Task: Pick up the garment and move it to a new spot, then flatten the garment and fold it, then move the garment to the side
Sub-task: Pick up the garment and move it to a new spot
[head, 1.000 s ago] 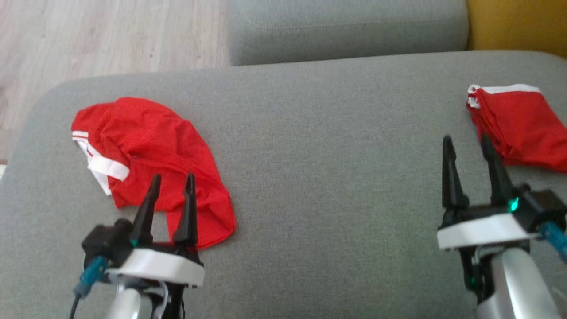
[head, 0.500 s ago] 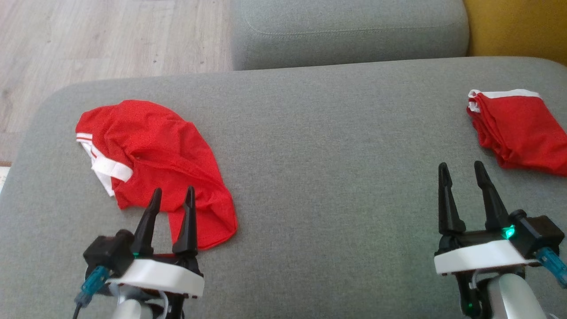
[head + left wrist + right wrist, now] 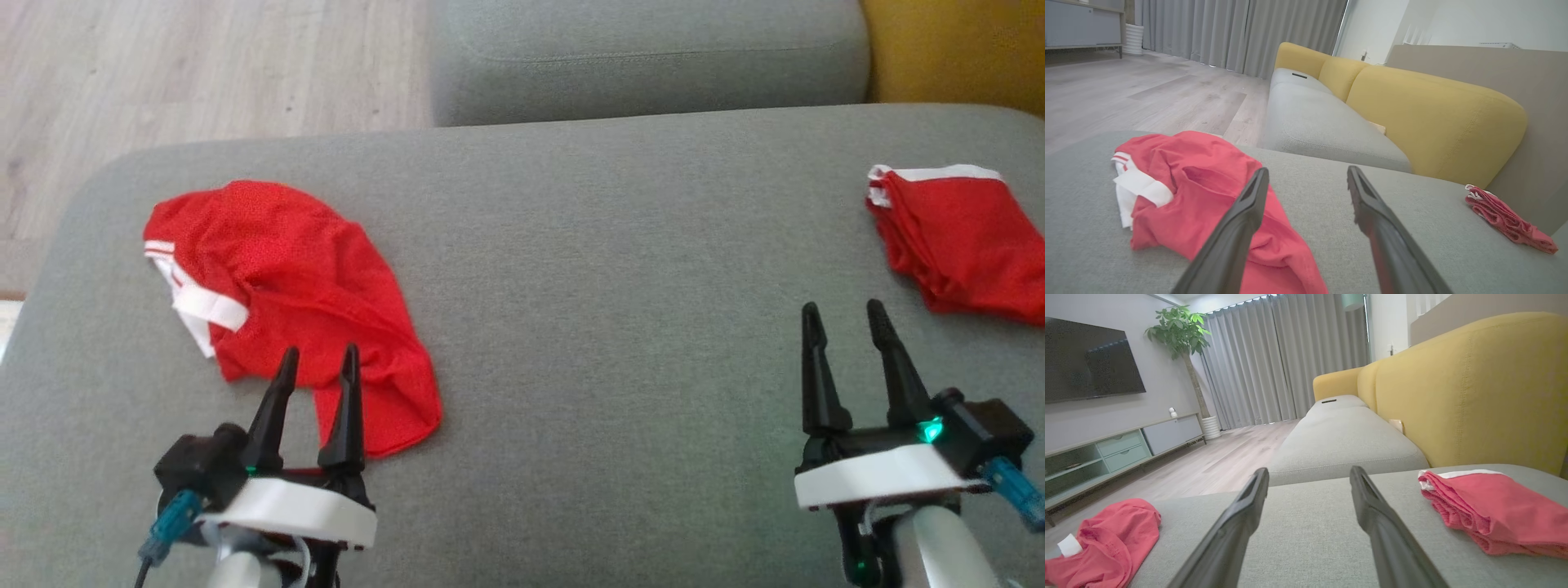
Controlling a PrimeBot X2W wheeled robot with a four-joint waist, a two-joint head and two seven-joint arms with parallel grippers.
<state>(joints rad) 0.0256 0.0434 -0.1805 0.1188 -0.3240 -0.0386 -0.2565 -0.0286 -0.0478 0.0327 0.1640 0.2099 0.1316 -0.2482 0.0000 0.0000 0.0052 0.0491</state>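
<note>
A crumpled red garment [image 3: 286,302] with white trim lies on the left part of the grey cushion [image 3: 604,269]. My left gripper [image 3: 320,354] hovers over its near edge, open, with nothing between its fingers. In the left wrist view the garment [image 3: 1200,196] sits under and to the left of the open left gripper [image 3: 1307,169]. A second red garment [image 3: 963,245], folded, rests at the cushion's right end. My right gripper [image 3: 842,307] stands open just near and left of it, apart from it. The right wrist view shows that folded garment [image 3: 1494,506] to the right of the open right gripper [image 3: 1308,469].
A second grey seat cushion [image 3: 645,57] lies beyond the one in front of me. The yellow backrest [image 3: 955,49] rises at the far right. Wooden floor [image 3: 204,73] drops off past the cushion's far left edge. A TV cabinet [image 3: 1118,453] stands across the room.
My right gripper has drawn back toward the near edge, away from the folded garment. The left gripper has stayed put. The head view has shifted slightly.
</note>
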